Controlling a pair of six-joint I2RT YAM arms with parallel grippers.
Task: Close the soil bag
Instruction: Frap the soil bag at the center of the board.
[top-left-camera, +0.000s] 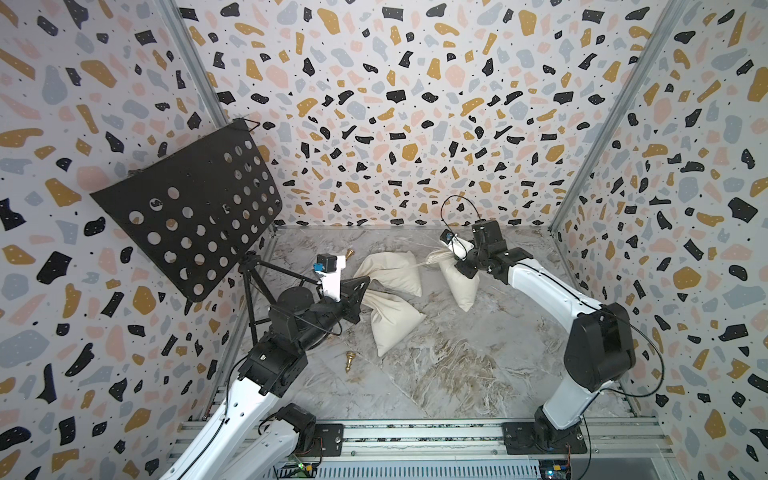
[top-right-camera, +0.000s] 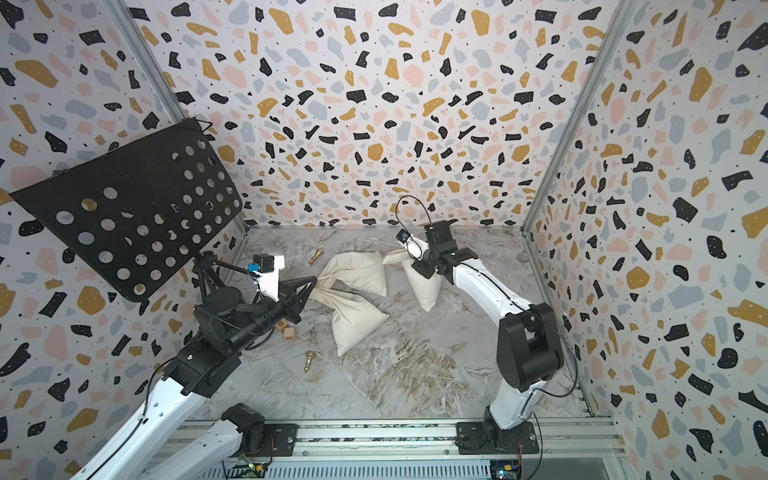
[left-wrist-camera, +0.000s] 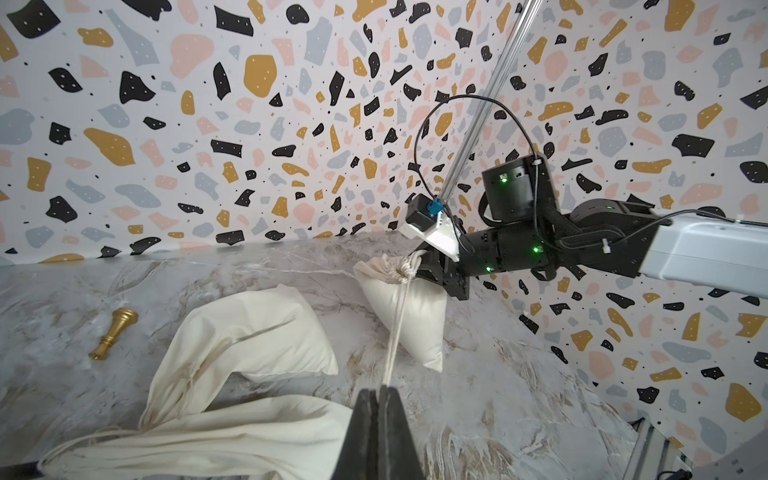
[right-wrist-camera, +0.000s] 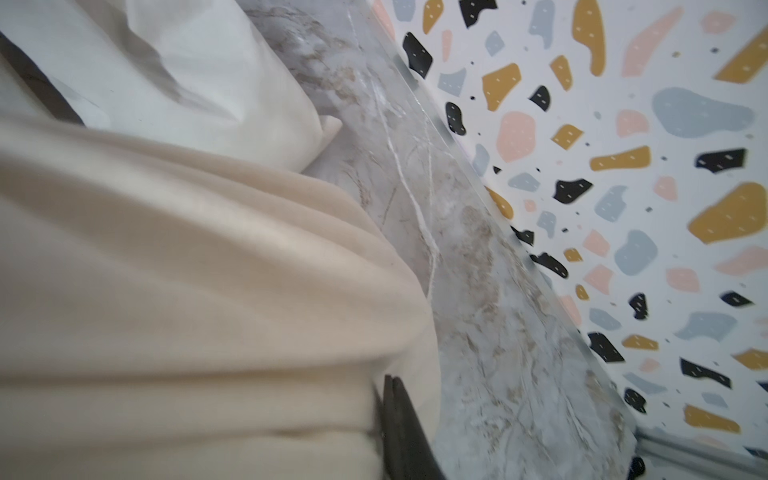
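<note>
The soil bag is a cream cloth sack at the back right of the marble table, also in a top view and the left wrist view. Its mouth is puckered tight. My right gripper is shut on the bag's neck and holds it up; in the right wrist view its tips press against the cream cloth. A drawstring runs taut from the neck to my left gripper, which is shut on it. In both top views the left gripper sits left of the bags.
Two more cream sacks lie mid-table between the arms. Gold chess pieces lie on the table. Wooden blocks sit under the left arm. A black perforated music stand leans at the left wall.
</note>
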